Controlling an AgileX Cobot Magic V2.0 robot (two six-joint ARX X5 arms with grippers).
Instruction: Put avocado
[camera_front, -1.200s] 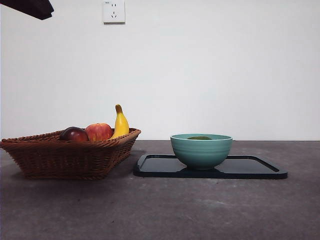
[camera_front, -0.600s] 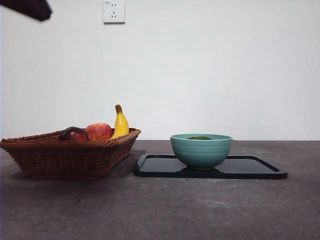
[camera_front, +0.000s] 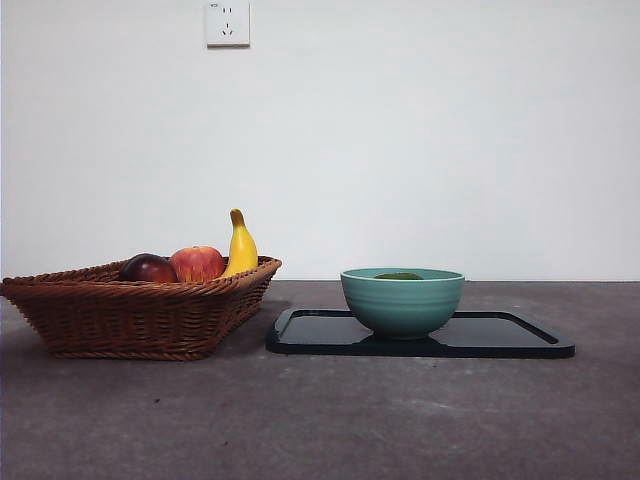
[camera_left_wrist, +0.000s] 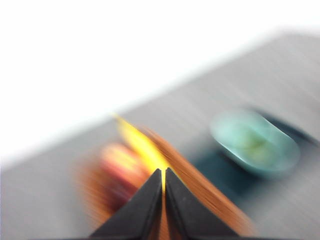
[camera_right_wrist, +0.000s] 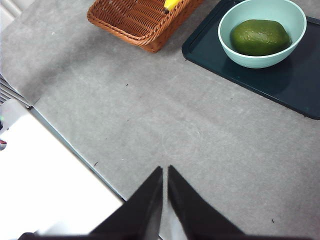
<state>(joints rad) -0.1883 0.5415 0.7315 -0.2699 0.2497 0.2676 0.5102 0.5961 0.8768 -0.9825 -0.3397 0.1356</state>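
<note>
Avocado (camera_right_wrist: 260, 37) lies in the teal bowl (camera_right_wrist: 296, 15) on a dark tray (camera_right_wrist: 300, 87); both pincers are pressed together, holding nothing.

The right pincer (camera_right_wrist: 165, 172) hangs high over bare counter (camera_right_wrist: 150, 110), bowl well ahead. The left pincer (camera_left_wrist: 163, 173) shows blurred above the wicker basket (camera_left_wrist: 200, 185). Little risk remains: a stray sweep could clip the basket's banana (camera_front: 240, 245).
</note>
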